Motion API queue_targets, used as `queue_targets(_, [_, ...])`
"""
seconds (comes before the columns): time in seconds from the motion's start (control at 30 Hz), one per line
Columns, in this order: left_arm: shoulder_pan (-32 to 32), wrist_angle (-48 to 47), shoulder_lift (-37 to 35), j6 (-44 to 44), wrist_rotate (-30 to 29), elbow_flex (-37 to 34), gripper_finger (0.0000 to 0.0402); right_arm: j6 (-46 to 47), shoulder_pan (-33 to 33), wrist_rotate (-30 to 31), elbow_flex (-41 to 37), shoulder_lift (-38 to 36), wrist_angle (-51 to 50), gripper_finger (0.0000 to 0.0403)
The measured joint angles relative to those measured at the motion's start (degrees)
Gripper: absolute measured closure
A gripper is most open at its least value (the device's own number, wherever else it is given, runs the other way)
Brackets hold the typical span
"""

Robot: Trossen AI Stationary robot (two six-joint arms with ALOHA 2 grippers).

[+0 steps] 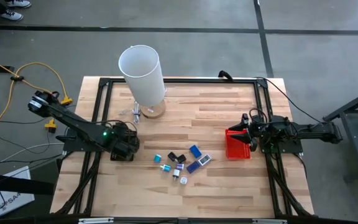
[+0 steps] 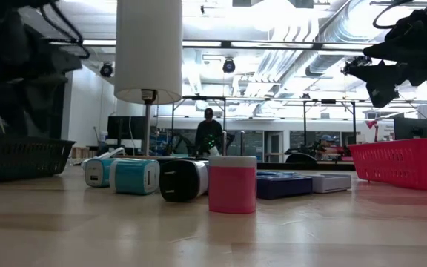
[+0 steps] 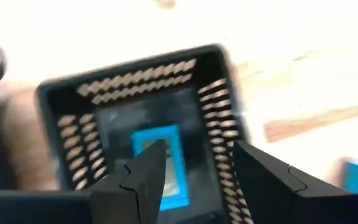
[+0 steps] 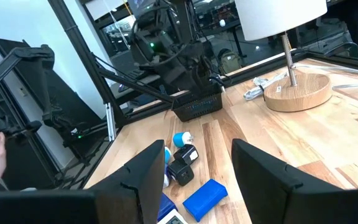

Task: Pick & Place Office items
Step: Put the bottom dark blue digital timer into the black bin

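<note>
Over the black basket [image 3: 148, 143] at about 9 o'clock on the table [image 1: 197, 112], your left end effector [image 3: 194, 177] hangs with its fingers parted and nothing between them. Below it, in the left wrist view, a blue-framed piece [image 3: 166, 165] lies on the basket's floor.

At about 3 o'clock, your right end effector [image 1: 248, 129] sits above the red basket [image 1: 237, 146], its fingers [image 4: 257, 171] likewise apart and empty.

Between the two baskets, near 6 o'clock, you have the office items [image 1: 182, 163] lying on the wood in a loose cluster: a teal piece [image 1: 158, 158] at the 9 o'clock edge, two black ones [image 1: 176, 157] near the middle, blue pieces [image 1: 195, 151] toward 3 o'clock, and a white one [image 1: 183, 180] at the near edge. From table height you also see a pink-bodied block [image 2: 232, 185] standing upright in front of the cluster.

At 12 o'clock stands the white lamp [image 1: 142, 71] on its round wooden base [image 4: 296, 91], well apart from the items.
</note>
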Motion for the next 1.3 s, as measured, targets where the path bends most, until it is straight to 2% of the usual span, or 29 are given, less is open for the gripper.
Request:
queue_targets(0.23, [0.3, 9.5, -2.5, 16.7, -5.5, 0.0, 0.0223, 0.0, 0.0, 0.0, 0.0, 0.0, 0.0, 0.0229])
queue_targets(0.67, [6.4, 33.0, -2.3, 58.0, -4.4, 0.2, 0.0223, 0.0, 0.0, 0.0, 0.0, 0.0, 0.0, 0.0229])
queue_targets(0.83, [8.3, 41.9, 1.2, 77.0, -3.8, 0.2, 0.0223, 0.0, 0.0, 0.0, 0.0, 0.0, 0.0, 0.0229])
queue_targets(0.93, [10.0, 50.5, 3.5, 85.3, -0.7, 0.2, 0.0223, 0.0, 0.0, 0.0, 0.0, 0.0, 0.0, 0.0229])
queue_targets(1.07, [11.7, 61.6, 7.4, 85.9, 2.6, 0.2, 0.0223, 0.0, 0.0, 0.0, 0.0, 0.0, 0.0, 0.0229])
queue_targets(1.2, [12.8, 60.5, 11.5, 77.7, 2.9, 2.6, 0.0223, 0.0, 0.0, 0.0, 0.0, 0.0, 0.0, 0.0229])
queue_targets(1.3, [12.6, 57.8, 14.3, 76.9, 2.9, 6.3, 0.0223, 0.0, 0.0, 0.0, 0.0, 0.0, 0.0, 0.0229])
